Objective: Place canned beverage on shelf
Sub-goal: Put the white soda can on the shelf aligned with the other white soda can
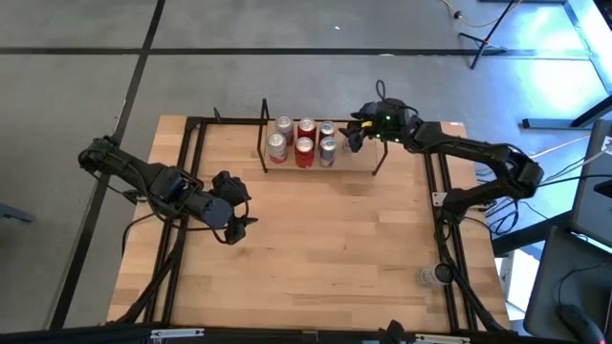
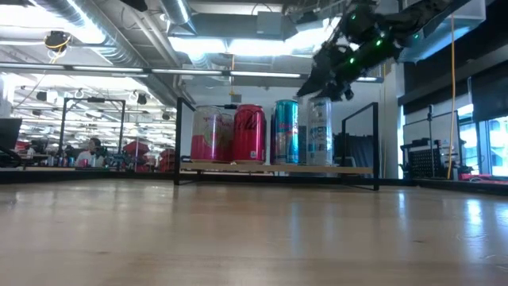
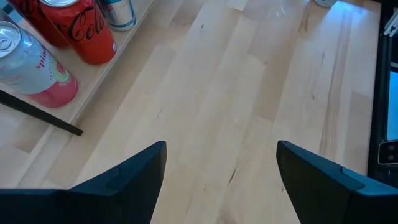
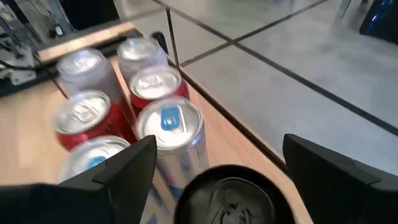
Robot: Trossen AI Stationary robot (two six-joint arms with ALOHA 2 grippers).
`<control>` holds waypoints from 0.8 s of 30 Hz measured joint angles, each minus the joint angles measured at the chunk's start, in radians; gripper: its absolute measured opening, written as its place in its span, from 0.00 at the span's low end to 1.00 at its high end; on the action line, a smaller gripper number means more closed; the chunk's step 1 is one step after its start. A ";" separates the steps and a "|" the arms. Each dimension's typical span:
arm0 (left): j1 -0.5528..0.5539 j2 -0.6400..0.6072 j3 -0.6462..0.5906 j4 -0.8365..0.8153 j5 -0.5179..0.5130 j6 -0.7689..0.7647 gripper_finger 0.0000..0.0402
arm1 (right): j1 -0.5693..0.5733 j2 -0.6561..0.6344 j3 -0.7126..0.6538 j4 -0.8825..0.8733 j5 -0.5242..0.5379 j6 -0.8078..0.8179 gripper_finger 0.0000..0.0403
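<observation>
My left gripper (image 1: 234, 204) waits over the bare left-centre of the table (image 1: 316, 248), near side of the shelf. Its jaws stand wide apart and hold nothing, as its wrist view shows only plank between the fingers (image 3: 124, 180). I keep it there so it stays out of the other arm's path.

Going right, the shelf (image 1: 320, 164) sits at the far middle of the table, a low board between 2 black rod frames. I count 7 cans (image 1: 304, 141) on it, 6 packed in 2 rows of 3 toward its left end, and 1 at the right end. The free space beside that one is, I judge, where the next can belongs.

Further right, my right gripper (image 1: 356, 132) hangs above that right end, just beside the silver-blue cans. Its wrist view shows a dark can (image 4: 231, 196) between the spread fingers (image 4: 118, 174), top facing the camera. The pads are opening to let it go.

Well apart, near the table's near-right edge, 1 more can (image 1: 439, 274) lies waiting.
</observation>
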 joint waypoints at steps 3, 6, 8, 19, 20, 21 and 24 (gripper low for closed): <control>0.000 0.000 0.000 0.000 0.001 0.000 0.72 | 0.000 -0.066 0.043 -0.108 -0.009 0.004 0.83; 0.000 0.000 0.000 0.000 0.002 0.000 0.72 | 0.017 -0.122 0.150 -0.342 -0.008 0.005 0.83; 0.000 0.000 0.000 0.000 0.002 0.001 0.72 | 0.051 -0.142 0.240 -0.518 -0.004 0.007 0.83; -0.018 0.000 0.000 0.000 0.003 0.001 0.72 | 0.489 -0.150 0.578 -1.231 0.023 0.463 0.83; -0.020 0.000 0.000 0.000 0.003 0.001 0.72 | 0.541 -0.150 0.579 -1.252 0.026 0.527 0.83; -0.023 0.000 0.000 0.000 0.003 0.001 0.72 | 0.594 -0.150 0.578 -1.271 0.027 0.590 0.83; -0.031 0.000 0.000 0.000 0.003 0.002 0.72 | 0.743 -0.150 0.556 -1.320 0.053 0.788 0.83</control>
